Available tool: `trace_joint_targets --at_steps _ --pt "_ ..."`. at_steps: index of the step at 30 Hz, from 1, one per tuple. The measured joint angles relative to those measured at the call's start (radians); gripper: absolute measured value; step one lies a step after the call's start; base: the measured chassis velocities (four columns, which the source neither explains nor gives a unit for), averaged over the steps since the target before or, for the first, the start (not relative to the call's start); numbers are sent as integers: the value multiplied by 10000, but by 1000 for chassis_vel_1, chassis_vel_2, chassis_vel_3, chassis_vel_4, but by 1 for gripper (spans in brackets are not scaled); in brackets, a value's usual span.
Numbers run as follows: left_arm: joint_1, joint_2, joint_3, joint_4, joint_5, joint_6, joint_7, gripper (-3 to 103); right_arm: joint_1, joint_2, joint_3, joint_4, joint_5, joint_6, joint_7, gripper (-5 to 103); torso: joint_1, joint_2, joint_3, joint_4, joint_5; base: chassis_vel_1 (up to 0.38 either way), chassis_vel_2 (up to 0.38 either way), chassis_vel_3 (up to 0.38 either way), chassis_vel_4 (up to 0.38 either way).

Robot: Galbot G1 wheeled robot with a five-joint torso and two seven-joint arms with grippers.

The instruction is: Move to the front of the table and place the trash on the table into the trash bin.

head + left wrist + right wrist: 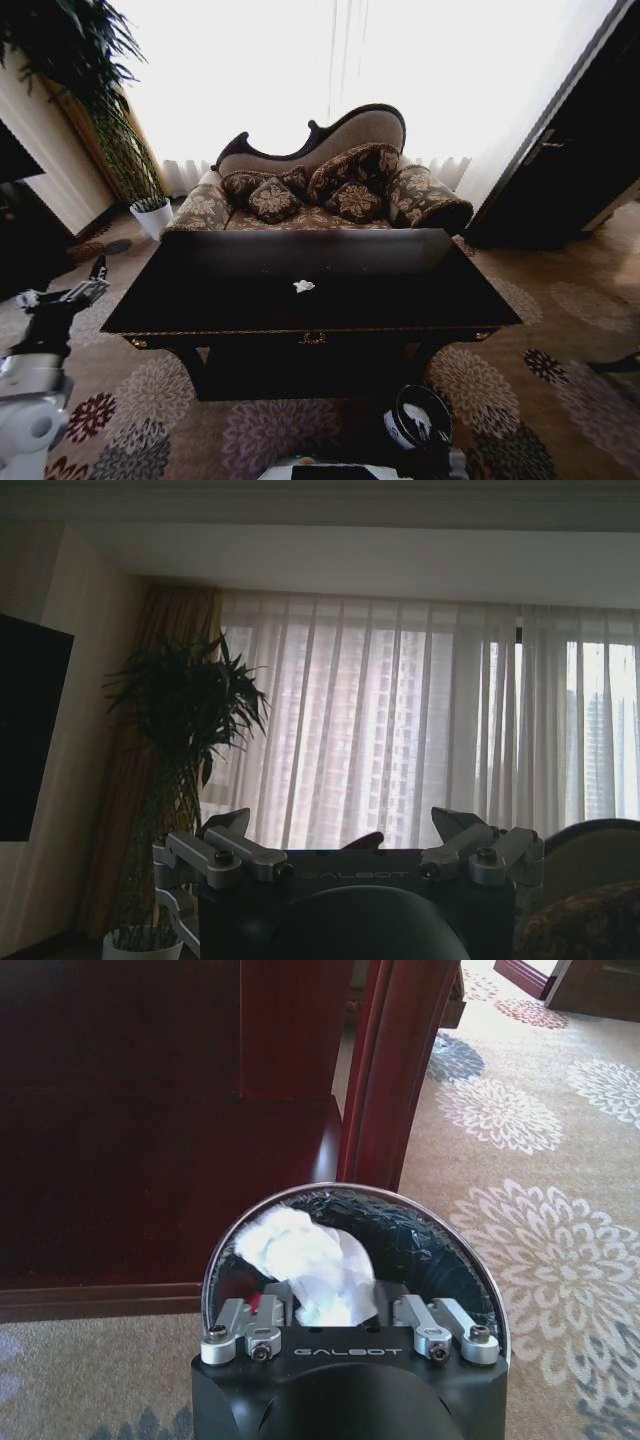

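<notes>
Room: floral carpet (560, 390), curtained window (400, 720).
Desk (230, 300), black, one, before a sofa (320, 180).
Bin (440, 1240), one, beside the desk leg, under the right hand (350, 1310).
Left hand (350, 850): raised, fingers apart, empty.
Right hand: letting go of one paper wad (305, 1260) over the bin.
Wads: two; second (303, 286) mid-desk.

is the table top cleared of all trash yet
No, one white paper wad lies on the table near its middle.
</notes>
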Motion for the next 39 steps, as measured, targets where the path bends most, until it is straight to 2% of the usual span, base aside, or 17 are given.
trace_joint_targets --at_steps 1,2,3,4,6,7,9,11,12,13,20,24,25,28,29,39 --pt "-5 6 0 18 1 0 0 100 8 0 -5 0 -5 0 0 47 0 0 0 0 0 0 0 0 0" --pt "-12 15 0 51 4 0 1 100 22 -1 -13 -3 -23 0 0 54 0 0 0 0 1 0 0 0 0" --pt "-12 15 0 51 4 0 1 100 22 -1 -13 -3 -23 0 0 54 0 0 0 0 1 0 0 0 0" --pt "-18 23 0 87 7 0 2 100 31 -2 -17 -5 -45 -1 0 59 0 0 0 0 0 0 0 0 0" --pt "-24 25 1 122 15 0 3 100 30 -2 -21 -5 -66 -8 0 59 0 0 0 0 0 0 0 0 0" --pt "-36 25 19 149 25 1 5 100 14 -1 -23 8 -104 -15 -7 76 0 0 0 1 1 0 0 0 0" --pt "-48 23 37 160 30 0 6 100 -4 2 -23 28 -116 -16 -13 76 0 0 0 0 0 0 0 0 0" --pt "-63 12 81 176 51 0 8 100 -67 23 -18 109 -124 -17 -29 86 0 0 0 0 1 0 0 0 0" --pt "-68 8 97 182 58 1 9 100 -97 34 -13 156 -124 -17 -35 86 0 0 0 0 0 0 0 0 0" --pt "-85 5 137 199 69 1 11 100 -169 63 5 273 -124 -17 -46 96 0 1 0 0 0 0 0 0 0" --pt "-157 -3 293 261 131 -9 16 100 -583 272 107 981 -89 5 -62 100 0 0 0 0 0 0 0 0 0" --pt "-233 4 372 319 134 -19 20 100 -1181 540 289 1969 -262 120 -217 100 0 0 0 -1 1 0 0 0 0" --pt "-284 9 409 352 134 -23 20 100 -1425 672 443 2351 -694 439 -333 100 -1 0 0 -2 2 0 0 0 0" --pt "-364 -5 493 397 137 -26 20 100 -1766 822 607 2908 -1123 851 -514 100 0 1 -1 3 -8 0 0 0 0" --pt "-407 -26 555 413 150 -26 20 100 -2032 926 671 3285 -1243 949 -589 100 0 0 -1 3 2 0 0 0 0" --pt "-670 -216 1121 477 278 -52 21 100 -4261 1532 846 6595 -975 508 -246 100 0 0 -2 1 0 0 0 0 0"
